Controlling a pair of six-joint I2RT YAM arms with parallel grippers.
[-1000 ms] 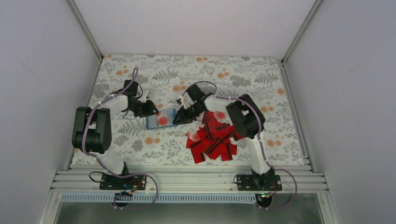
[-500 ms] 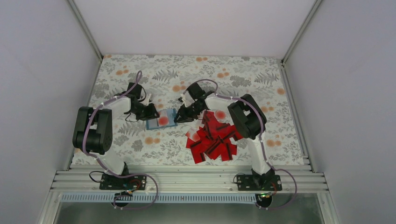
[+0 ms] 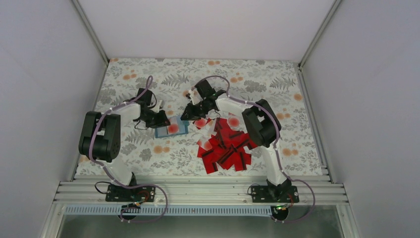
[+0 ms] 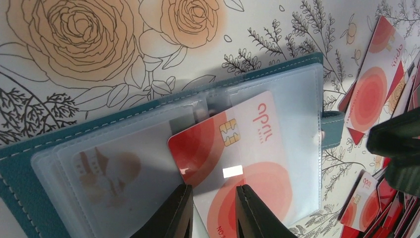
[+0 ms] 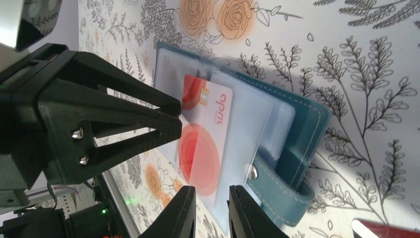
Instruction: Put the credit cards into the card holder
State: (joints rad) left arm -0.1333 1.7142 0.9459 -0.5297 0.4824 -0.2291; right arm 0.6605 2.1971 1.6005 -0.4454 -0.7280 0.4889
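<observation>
**Desk:** Start on the left. What is your left pincer doing?

**Me:** My left pincer (image 4: 214, 191) is low over the holder (image 4: 17, 188), reaching in from the left. Its jaws stand a little apart, a narrow gap, with nothing clamped between them. The tips straddle the left long edge of the one card (image 4: 237, 148) lying there. Whether they press down, I can't tell.

**Desk:** And the holder itself?

**Me:** It lies unfolded and flat on the worktop (image 3: 277, 89), clear pockets (image 4: 124, 168) up, between my two pincers. The card is pale with a red spot and a chip. It sits skewed and looks partway under the right-hand pocket; how deep, I can't say. The snap tab (image 5: 275, 183) sticks out at the holder's right end.

**Desk:** Right side?

**Me:** My right pincer (image 5: 212, 193) sits just beside that tab end. Its jaws are nearly together, with a slim gap, and I have hold of nothing with it.

**Desk:** The rest of the cards?

**Me:** They're heaped in a pile (image 3: 225, 148) right of the holder, partly hidden by my right arm. Most are red, some have a black stripe, and a few pale faces with a red spot lie on the side nearest the holder.
</observation>
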